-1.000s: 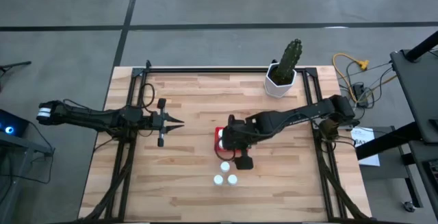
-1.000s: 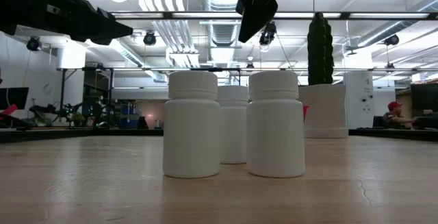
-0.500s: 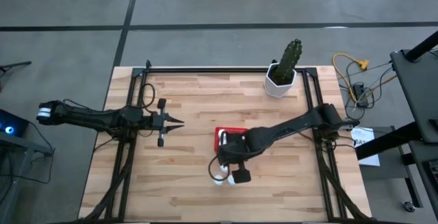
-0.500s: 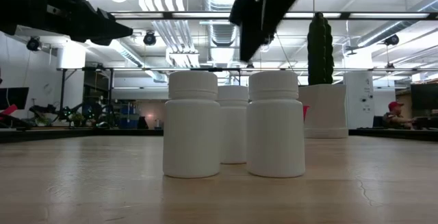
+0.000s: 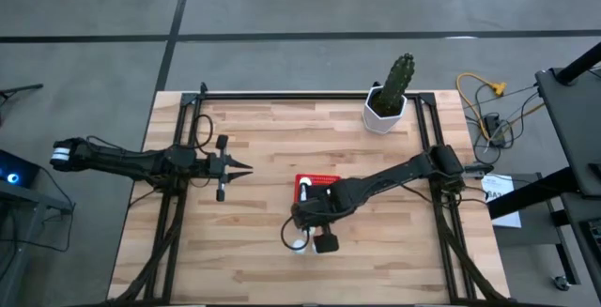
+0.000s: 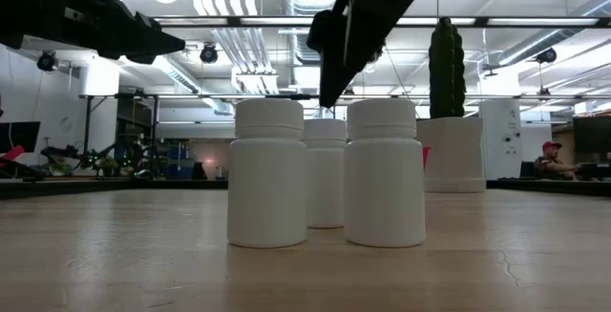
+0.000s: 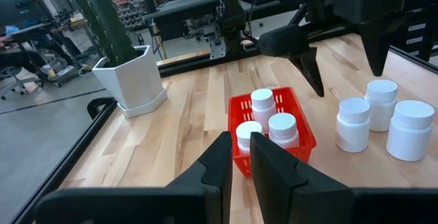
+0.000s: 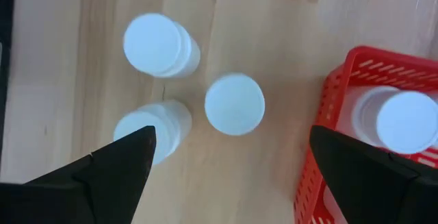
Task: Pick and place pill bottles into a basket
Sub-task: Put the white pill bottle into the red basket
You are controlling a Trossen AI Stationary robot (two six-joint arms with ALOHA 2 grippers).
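Red plastic basket [image 7: 274, 125] is sitting near the middle of the wooden table [image 5: 263, 138], holding three pill bottles [image 7: 268, 125]. Three more are standing loose just at its 6 o'clock in a tight cluster [image 8: 185, 87]. Right gripper [image 8: 233, 166] is hovering over that cluster, fingers spread wide, grasping nothing. Left gripper [image 5: 235, 167] is waiting out at 9 o'clock, fingers pinched together, empty. White cactus pot [image 5: 385, 110] is sitting at 1 o'clock; workshop shelving and ceiling lights are showing behind.

Three small white round-capped plastic pill bottles [image 7: 267, 125] stand upright in the red slotted plastic basket [image 7: 301, 125]; three more [image 8: 234, 104] stand clustered at its 6 o'clock.
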